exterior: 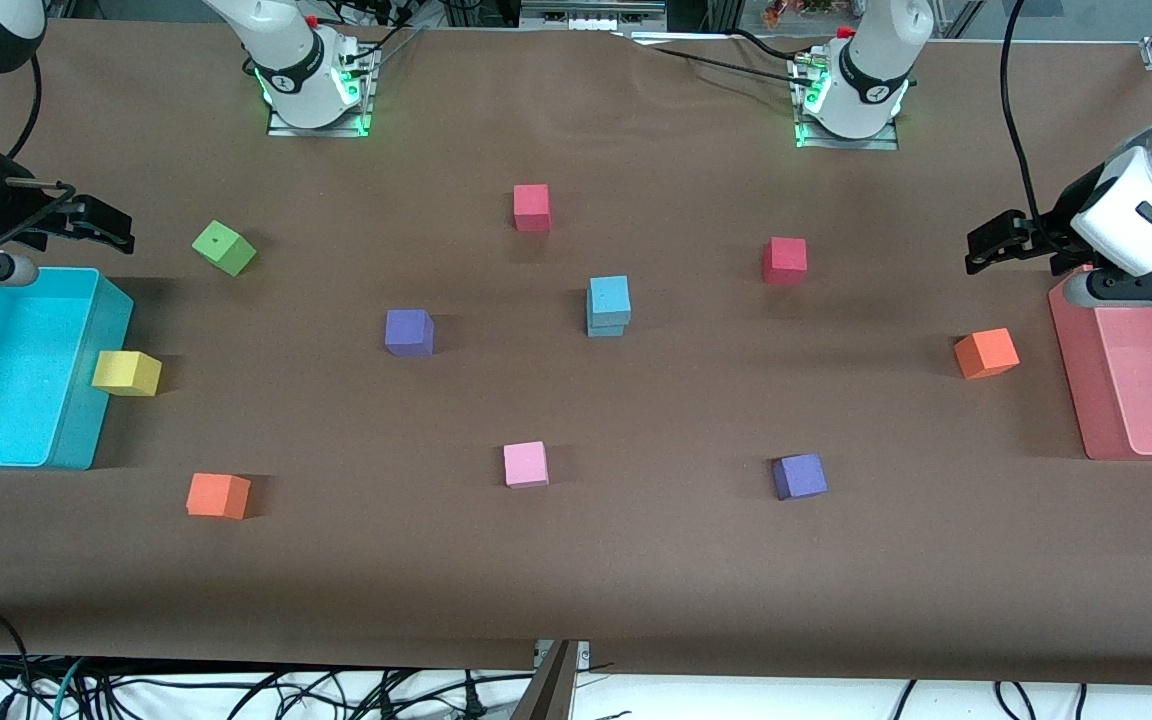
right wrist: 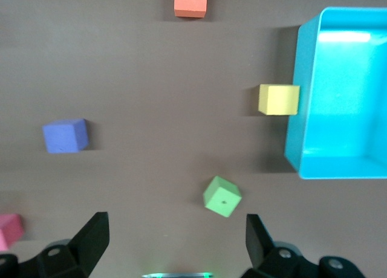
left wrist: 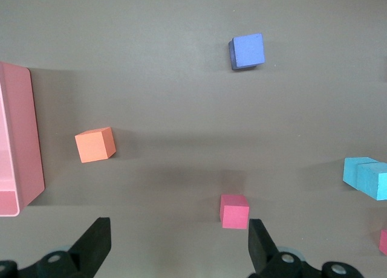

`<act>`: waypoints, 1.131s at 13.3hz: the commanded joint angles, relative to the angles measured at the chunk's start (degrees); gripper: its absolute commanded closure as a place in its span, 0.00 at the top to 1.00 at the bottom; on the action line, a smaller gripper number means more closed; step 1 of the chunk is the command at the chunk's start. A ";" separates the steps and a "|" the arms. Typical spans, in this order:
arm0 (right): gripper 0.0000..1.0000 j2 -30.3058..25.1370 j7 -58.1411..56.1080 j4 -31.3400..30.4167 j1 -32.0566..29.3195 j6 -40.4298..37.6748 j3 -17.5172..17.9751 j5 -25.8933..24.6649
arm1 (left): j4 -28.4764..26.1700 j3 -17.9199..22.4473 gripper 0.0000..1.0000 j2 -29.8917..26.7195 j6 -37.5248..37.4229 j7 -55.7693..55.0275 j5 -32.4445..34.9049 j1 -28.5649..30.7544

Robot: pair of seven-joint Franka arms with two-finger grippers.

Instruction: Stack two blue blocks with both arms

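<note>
Two blue blocks (exterior: 609, 305) stand stacked near the middle of the brown table (exterior: 636, 560), the upper cube sitting slightly askew on the lower, with no gripper touching them. Around the stack lie two red cubes (exterior: 531, 207), one farther from the front camera and the other toward the left arm's end, a purple cube (exterior: 408, 332) beside the stack toward the right arm's end, and a pink cube (exterior: 525, 464) nearer the camera. The left gripper (exterior: 996, 245) hangs with fingers spread and empty above the table beside the pink tray (exterior: 1071, 380). The right gripper (exterior: 86, 225) hovers, likewise spread wide and empty, over the table beside the cyan bin (exterior: 86, 420); a yellow cube (exterior: 126, 373) rests against the bin's wall.
</note>
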 commanded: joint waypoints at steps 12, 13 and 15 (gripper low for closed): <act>1.00 -4.22 -3.15 -2.09 -3.40 3.01 2.18 -1.90 | 1.69 -0.12 1.00 0.73 -0.56 -0.08 1.55 0.12; 1.00 -4.14 -3.41 -2.09 -3.40 3.98 2.18 -1.82 | 1.69 -0.12 1.00 0.73 -0.56 -0.08 1.55 0.12; 1.00 -4.05 -3.41 -2.09 -3.22 4.08 2.27 -1.64 | 1.69 -0.12 1.00 0.73 -0.56 -0.08 1.55 0.12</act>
